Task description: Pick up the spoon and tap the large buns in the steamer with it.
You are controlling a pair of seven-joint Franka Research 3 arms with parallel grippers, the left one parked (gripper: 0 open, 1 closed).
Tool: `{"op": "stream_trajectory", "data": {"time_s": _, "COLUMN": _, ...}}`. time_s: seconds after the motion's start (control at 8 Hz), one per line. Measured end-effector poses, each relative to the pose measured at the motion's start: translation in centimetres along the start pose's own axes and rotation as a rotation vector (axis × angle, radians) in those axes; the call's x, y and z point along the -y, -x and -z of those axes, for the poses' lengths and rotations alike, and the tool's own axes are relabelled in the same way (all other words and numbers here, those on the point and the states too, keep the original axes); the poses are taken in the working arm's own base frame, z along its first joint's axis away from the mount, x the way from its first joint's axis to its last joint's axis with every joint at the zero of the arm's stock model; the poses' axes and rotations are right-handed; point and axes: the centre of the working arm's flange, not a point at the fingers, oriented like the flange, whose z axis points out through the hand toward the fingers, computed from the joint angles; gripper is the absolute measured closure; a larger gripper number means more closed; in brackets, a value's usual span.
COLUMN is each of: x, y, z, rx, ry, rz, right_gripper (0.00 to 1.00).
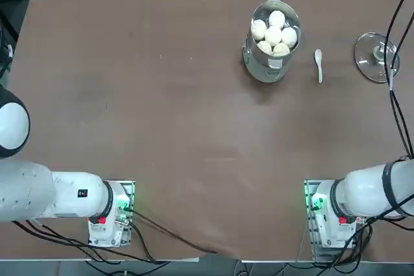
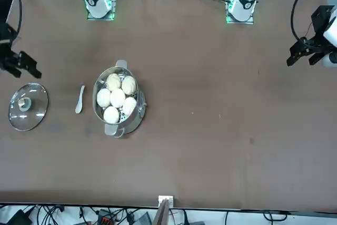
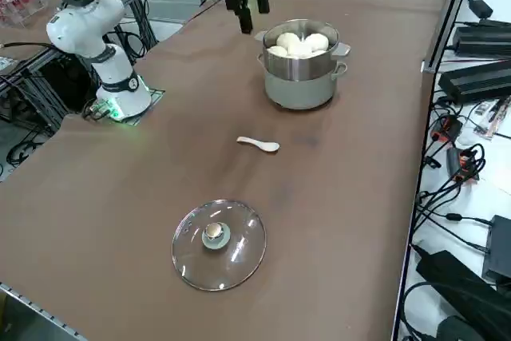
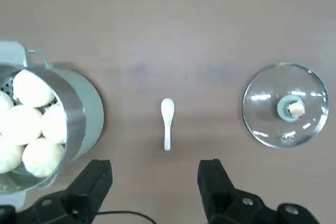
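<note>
Spoon flat on the tabletop between steamer and glass lid; right gripper open, above the tabletop.

Top view: steamer (image 1: 266, 69) upright, holding six white buns (image 1: 273, 35); spoon (image 1: 319, 66) just to its right, bowl end away from the robot; lid (image 1: 367, 58) farther right, black cables (image 1: 392, 88) passing across it in this view. Front view: right gripper (image 2: 26, 69) on the robot's right, near the lid; steamer's side handles point toward and away from the robot. Right side view: lid nearest the camera, spoon beyond it, then the steamer—its wall rising well above the spoon. Right wrist view: fingers (image 4: 94, 182) wide apart, nothing between the tips—spoon ahead of them, lying apart from both steamer and lid, which flank it; a thin dark cable (image 4: 126, 212) shows between the fingers' bases.
</note>
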Motion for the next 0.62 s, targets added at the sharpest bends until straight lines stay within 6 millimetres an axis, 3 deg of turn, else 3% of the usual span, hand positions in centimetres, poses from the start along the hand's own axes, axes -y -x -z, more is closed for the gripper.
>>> {"op": "stream_trajectory", "data": {"time_s": 0.38, "x": 0.9, "y": 3.0, "z": 2.6, "rx": 0.064, "ry": 0.013, "rz": 0.001, "right_gripper": 0.00}}
{"op": "stream_trajectory", "data": {"time_s": 0.62, "x": 0.6, "y": 3.7, "z": 3.6, "rx": 0.063, "ry": 0.012, "rz": -0.004, "right_gripper": 0.00}}
